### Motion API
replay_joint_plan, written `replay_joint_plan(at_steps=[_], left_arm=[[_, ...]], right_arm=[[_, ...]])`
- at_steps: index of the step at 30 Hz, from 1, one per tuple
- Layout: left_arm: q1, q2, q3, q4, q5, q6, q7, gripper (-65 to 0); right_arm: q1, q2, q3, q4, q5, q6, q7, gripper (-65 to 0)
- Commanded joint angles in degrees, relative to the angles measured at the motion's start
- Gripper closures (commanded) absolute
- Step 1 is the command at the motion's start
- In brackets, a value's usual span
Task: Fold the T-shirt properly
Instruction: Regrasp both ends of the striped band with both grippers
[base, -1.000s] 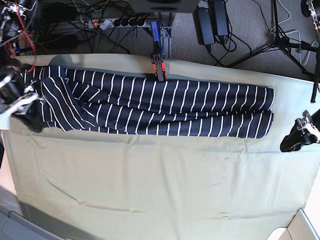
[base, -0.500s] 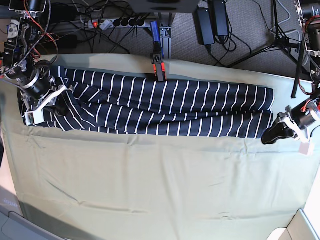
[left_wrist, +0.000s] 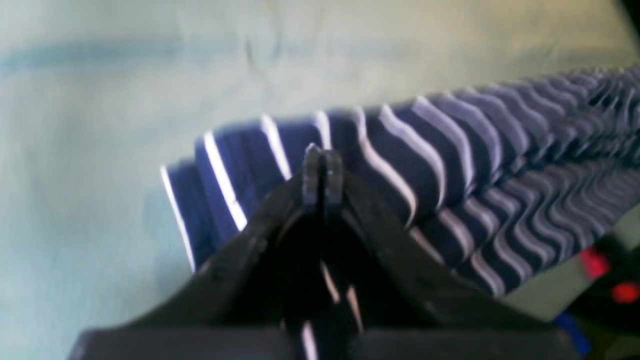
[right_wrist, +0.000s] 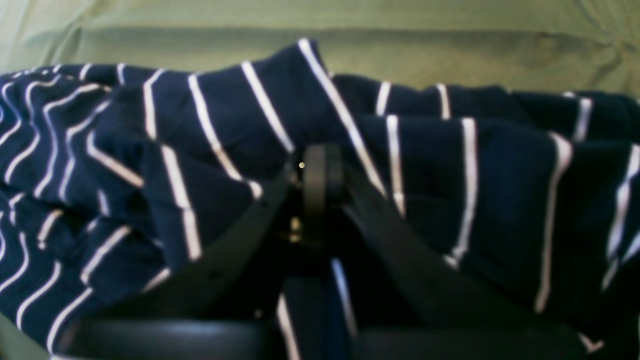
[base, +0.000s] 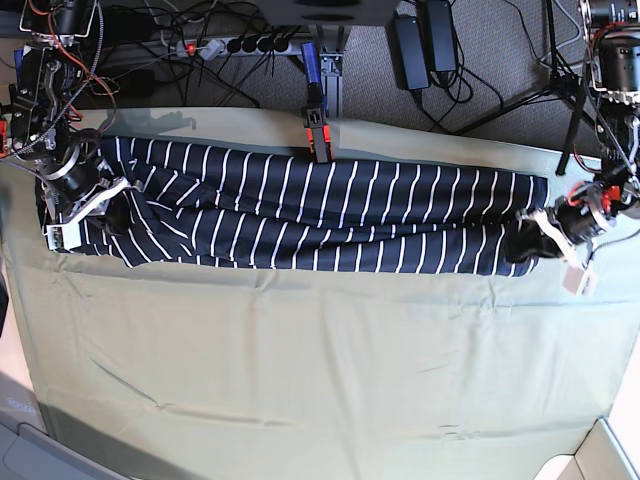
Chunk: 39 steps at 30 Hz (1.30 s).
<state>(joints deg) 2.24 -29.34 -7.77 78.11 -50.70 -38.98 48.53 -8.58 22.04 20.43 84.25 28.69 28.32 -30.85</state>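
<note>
While nothing readable shows anywhere, no brand or label text, the pale green table cloth (base: 320, 370) fills most of the base view, soft and lightly creased, with a long wrinkle low in the frame. T-shirt (base: 300, 215) lies across the upper part of the cloth as a long narrow band running left to right, navy knit with thin white stripes, folded lengthwise with a crease line along its middle; bunched and rumpled at the left end, flatter at the right end. Left gripper (base: 527, 245) sits at the shirt's right end; in the left wrist view its black tapered fingers (left_wrist: 322, 172) are pressed together at the tips over the striped edge, with some striped fabric showing low between them, though blur leaves the hold itself unclear. Right gripper (base: 108, 210) sits at the rumpled left end; wrist view shows its tips closed together, striped fabric (right_wrist: 450, 175) heaped around and behind them, a strip of cloth visible between the finger bases. Orange-black clamp (base: 318, 135) stands at the table's upper edge, centre, touching the shirt's top edge.
</note>
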Motion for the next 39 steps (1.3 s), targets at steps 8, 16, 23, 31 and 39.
replay_joint_plan(at_steps=[8, 16, 23, 31, 39], left_arm=[[-0.8, -1.0, -0.5, 0.9, 2.1, 0.4, -2.1, 0.0], [-0.1, -1.2, -0.5, 0.9, 2.2, 0.4, -2.2, -3.1], [0.3, -1.4, -0.5, 0.9, 2.5, 0.7, -2.6, -22.5], [0.3, -3.4, -7.0, 0.9, 1.2, 5.3, -2.3, -30.4], [3.9, -5.3, -10.2, 0.8, -5.9, 3.8, 2.4, -30.8]], right_arm=[[0.6, 1.0, 0.3, 0.7, 0.6, 4.0, 1.2, 0.0], [0.4, 0.9, 0.3, 0.3, -1.7, 4.0, 1.0, 0.0], [0.4, 0.9, 0.3, -0.4, -1.7, 4.0, 1.0, 0.0], [0.5, 1.0, 0.3, -0.4, -1.7, 4.0, 1.1, 0.0], [0.5, 0.9, 0.3, -0.4, -1.2, 4.0, 1.0, 0.0]])
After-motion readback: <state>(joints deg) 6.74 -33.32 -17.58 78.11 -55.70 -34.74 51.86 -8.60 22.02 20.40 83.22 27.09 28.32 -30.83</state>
